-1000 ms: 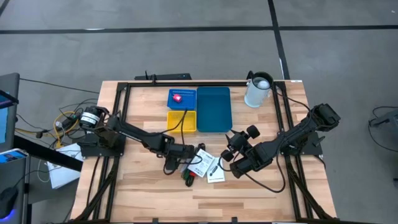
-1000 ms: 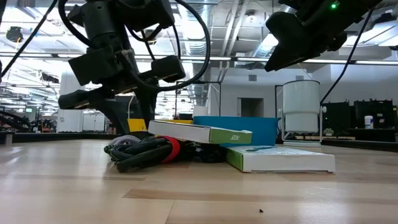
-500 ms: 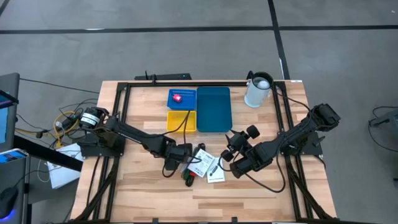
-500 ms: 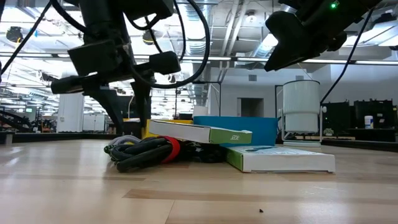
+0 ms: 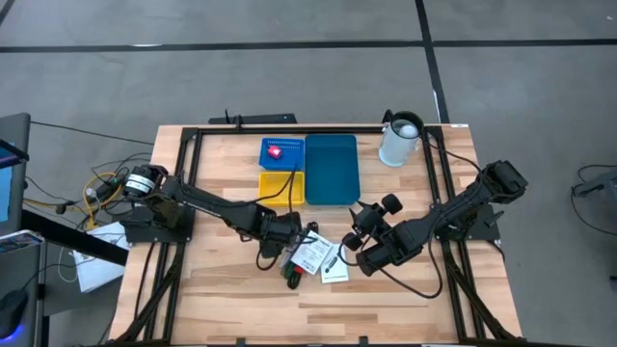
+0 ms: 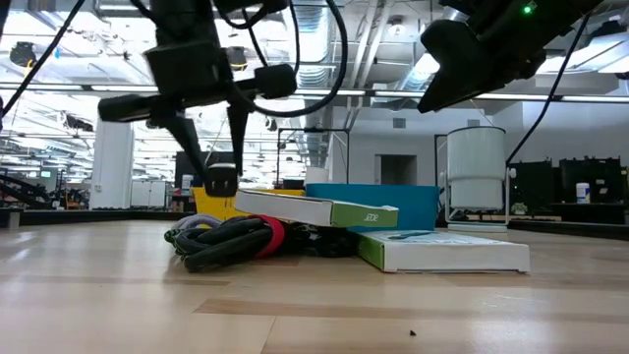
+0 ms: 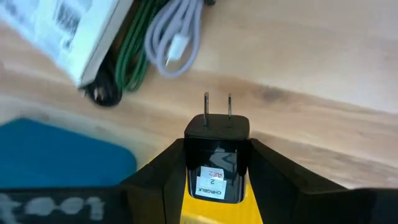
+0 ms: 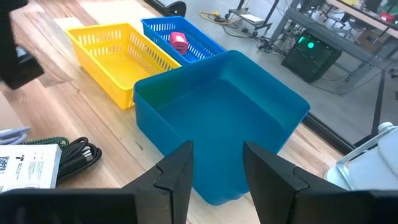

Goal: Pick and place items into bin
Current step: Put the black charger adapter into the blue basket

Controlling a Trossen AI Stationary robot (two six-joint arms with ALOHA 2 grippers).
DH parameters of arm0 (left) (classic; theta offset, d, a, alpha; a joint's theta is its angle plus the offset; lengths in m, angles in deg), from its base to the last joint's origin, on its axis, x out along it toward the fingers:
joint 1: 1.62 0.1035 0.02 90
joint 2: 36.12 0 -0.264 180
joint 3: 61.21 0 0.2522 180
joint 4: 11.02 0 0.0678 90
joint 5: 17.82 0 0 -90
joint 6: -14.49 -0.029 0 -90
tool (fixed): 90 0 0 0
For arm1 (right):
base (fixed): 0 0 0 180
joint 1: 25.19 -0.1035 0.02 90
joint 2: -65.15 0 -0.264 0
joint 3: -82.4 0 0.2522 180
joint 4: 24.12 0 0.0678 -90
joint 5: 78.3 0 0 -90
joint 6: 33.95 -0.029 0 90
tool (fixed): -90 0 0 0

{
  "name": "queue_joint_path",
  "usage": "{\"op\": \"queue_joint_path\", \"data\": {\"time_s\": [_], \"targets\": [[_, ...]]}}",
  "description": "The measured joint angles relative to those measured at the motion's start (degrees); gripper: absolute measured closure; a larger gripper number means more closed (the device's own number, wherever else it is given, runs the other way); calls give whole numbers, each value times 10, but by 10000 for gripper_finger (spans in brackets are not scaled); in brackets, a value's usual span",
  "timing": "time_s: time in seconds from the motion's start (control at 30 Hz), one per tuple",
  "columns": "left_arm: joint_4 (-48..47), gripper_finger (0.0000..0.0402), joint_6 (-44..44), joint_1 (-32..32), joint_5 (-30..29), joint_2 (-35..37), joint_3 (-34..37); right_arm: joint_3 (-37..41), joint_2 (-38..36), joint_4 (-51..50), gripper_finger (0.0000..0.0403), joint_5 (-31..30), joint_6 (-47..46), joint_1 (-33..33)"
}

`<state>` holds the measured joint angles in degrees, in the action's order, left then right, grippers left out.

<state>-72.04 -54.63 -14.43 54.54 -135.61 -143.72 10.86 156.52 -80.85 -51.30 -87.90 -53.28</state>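
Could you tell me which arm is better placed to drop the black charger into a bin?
The left. Its gripper already holds the charger beside the yellow bin. The right gripper is open and empty, facing the big blue bin.

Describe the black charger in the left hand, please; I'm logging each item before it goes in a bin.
The charger is a small black plug block, plastic by the look of it, with two bare metal prongs pointing away from the wrist. A white label with dark print and a red mark sits on its upper face. The left hand is shut on it, a finger against each side, and holds it clear of the table. Yellow shows just under it; in the high view it hangs near the yellow basket, close to the cables.
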Motion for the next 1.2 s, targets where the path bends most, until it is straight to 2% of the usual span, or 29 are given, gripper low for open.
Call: {"op": "queue_joint_path", "data": {"time_s": [0.33,0.67,0.9,1.2], "targets": [[-90,267,33,52,-22,0,-63,0,0,0,270,0,6,1],[-129,267,30,143,-46,0,-89,0,0,2,270,-4,33,10],[-103,267,-13,231,-54,0,-93,0,0,2,269,-5,56,25],[1,266,-102,343,-51,0,-93,0,0,1,268,-5,91,45]]}}
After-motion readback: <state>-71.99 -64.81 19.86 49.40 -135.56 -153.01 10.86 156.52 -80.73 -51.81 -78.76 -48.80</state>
